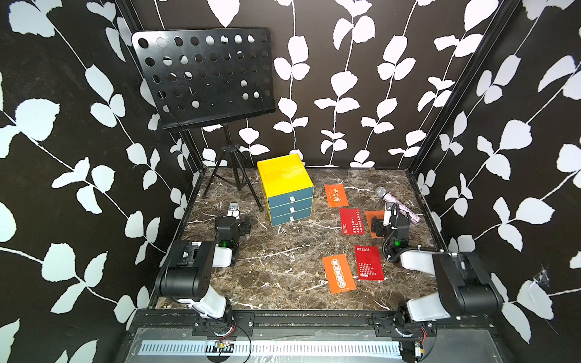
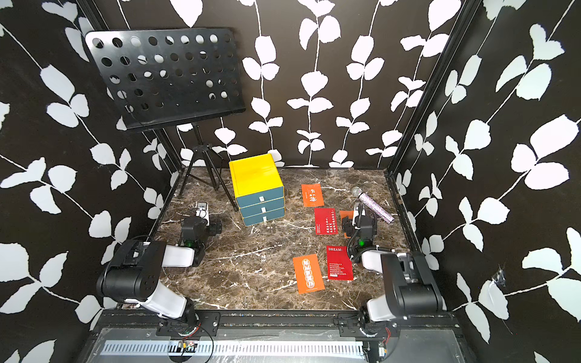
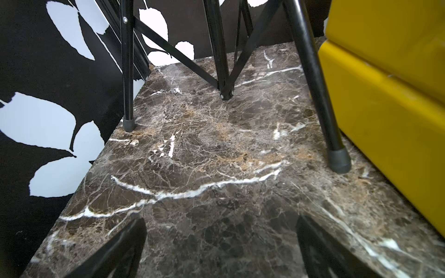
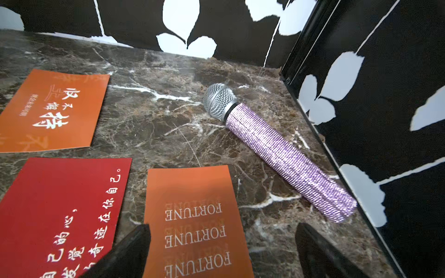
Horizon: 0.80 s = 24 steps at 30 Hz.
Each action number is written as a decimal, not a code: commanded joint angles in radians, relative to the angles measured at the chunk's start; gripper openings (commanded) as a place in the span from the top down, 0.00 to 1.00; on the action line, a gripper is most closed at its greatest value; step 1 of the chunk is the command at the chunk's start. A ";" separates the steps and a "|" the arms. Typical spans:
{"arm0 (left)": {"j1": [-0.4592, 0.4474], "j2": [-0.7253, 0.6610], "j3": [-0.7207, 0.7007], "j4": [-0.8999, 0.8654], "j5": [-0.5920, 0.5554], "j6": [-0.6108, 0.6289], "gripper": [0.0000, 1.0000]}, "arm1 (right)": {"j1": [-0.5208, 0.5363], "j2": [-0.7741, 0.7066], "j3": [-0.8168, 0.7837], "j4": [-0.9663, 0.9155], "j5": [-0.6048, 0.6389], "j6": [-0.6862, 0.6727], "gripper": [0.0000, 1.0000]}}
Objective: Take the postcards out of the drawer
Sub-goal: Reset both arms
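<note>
Several postcards lie flat on the marble table, right of the drawer unit (image 1: 289,201), which has a yellow top and three teal drawers, all pushed in. At the back lies an orange postcard (image 1: 335,195), then a red one (image 1: 351,221). A red DREAM card (image 1: 368,262) and an orange one (image 1: 338,273) lie nearer the front. My right gripper (image 1: 390,210) hovers open over an orange FORTUNE postcard (image 4: 192,216), holding nothing. My left gripper (image 1: 233,210) is open and empty over bare marble, left of the unit (image 3: 385,120).
A glittery purple microphone (image 4: 277,149) lies by the right wall, just beyond my right gripper. A black music stand (image 1: 204,75) rises at the back left. Its tripod legs (image 3: 320,96) stand on the table beyond my left gripper, left of the drawer unit.
</note>
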State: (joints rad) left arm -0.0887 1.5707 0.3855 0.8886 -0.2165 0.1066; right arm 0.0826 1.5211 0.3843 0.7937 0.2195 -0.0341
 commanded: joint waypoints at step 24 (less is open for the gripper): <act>0.020 -0.022 0.017 -0.008 0.055 -0.006 0.01 | -0.035 0.004 0.015 0.053 -0.034 0.034 0.01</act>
